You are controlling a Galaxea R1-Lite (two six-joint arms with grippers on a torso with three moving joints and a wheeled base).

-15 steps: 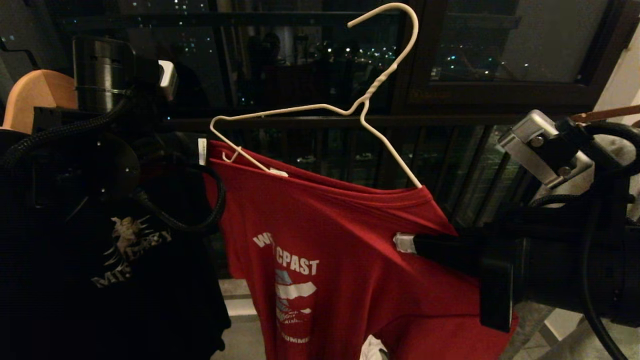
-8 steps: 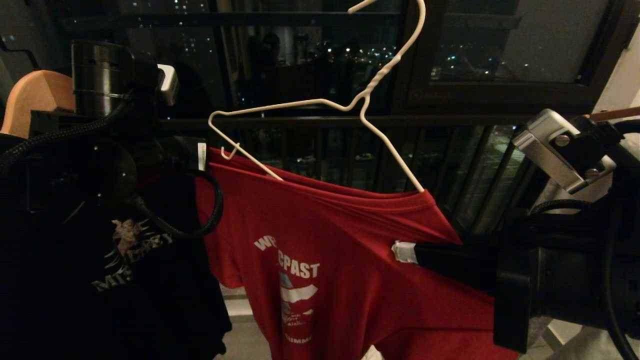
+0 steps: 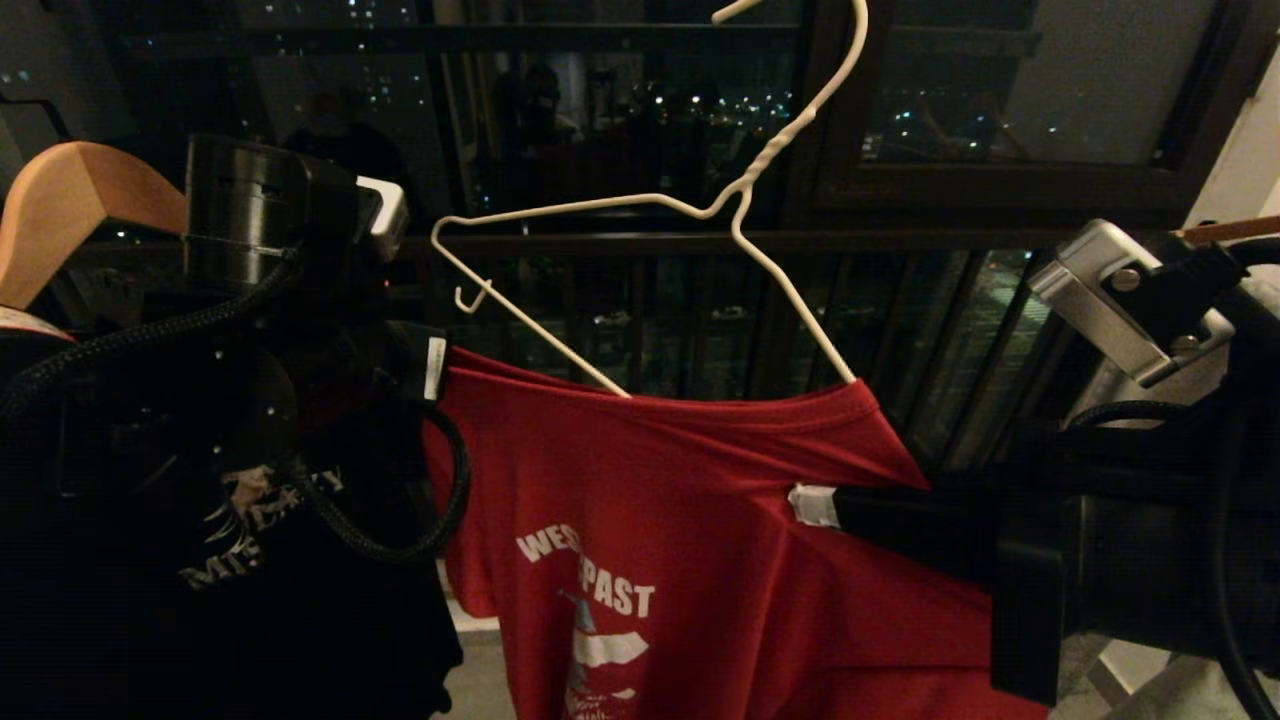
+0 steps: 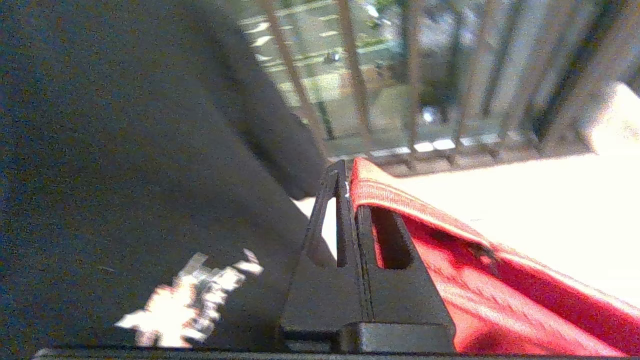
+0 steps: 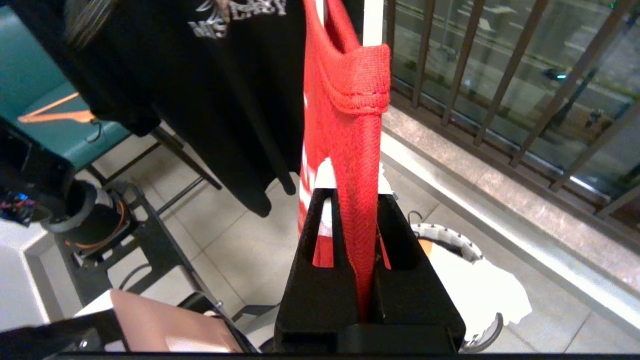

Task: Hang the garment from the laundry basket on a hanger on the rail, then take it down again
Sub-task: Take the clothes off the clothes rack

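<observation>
i see the red t-shirt (image 3: 700, 520) hanging half off the white wire hanger (image 3: 700, 210): its right shoulder is on the wire, its left end bare. my left gripper (image 4: 347, 200) is closed on the shirt's left edge, beside the black t-shirt (image 3: 220, 560); my right gripper (image 5: 357, 200) is clamped on a fold of red cloth. the laundry basket (image 5: 450, 235) stands on the floor below.
</observation>
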